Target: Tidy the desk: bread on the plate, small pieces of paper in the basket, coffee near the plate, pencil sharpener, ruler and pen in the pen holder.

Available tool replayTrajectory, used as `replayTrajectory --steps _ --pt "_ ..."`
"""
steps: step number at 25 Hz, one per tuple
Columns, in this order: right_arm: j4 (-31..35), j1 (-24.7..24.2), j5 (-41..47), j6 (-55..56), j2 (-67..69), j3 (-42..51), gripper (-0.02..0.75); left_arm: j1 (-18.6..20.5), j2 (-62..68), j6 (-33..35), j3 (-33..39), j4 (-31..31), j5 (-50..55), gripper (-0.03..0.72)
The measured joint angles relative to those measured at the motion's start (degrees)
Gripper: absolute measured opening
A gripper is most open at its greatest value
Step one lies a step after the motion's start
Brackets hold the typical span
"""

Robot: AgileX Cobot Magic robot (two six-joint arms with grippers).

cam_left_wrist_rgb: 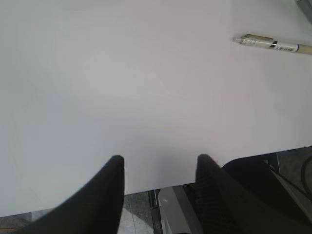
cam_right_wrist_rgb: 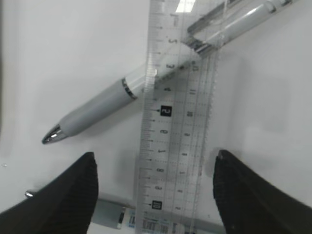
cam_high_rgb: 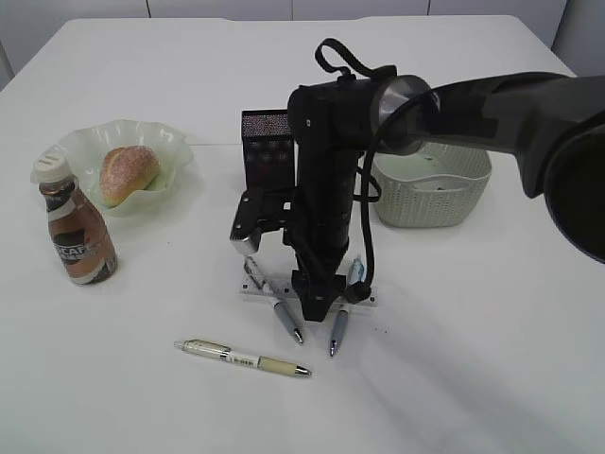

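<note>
Three slim plastic pens point(cam_high_rgb: 243, 357) lie around one clear flat ruler point(cam_right_wrist_rgb: 178, 122); right gripper point(cam_right_wrist_rgb: 156, 195) spread astride it; left gripper point(cam_left_wrist_rgb: 158, 168) spread over bare white desk point(cam_left_wrist_rgb: 122, 87) at seven o'clock.

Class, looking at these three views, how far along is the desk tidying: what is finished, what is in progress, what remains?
Done: the bread sits on the plate, with the coffee beside it. In progress: the right gripper hangs open over the ruler, which lies across a grey pen. Left: ruler and pens, including the cream pen, into the pen holder. The basket's contents are unclear.
</note>
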Motion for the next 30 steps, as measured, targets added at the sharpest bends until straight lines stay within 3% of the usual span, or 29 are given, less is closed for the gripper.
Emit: replayTrajectory --steps 30 --pt "-0.49 0.0 -0.25 0.0 0.0 0.0 0.543 0.0 0.0 0.0 0.0 -0.34 0.0 0.353"
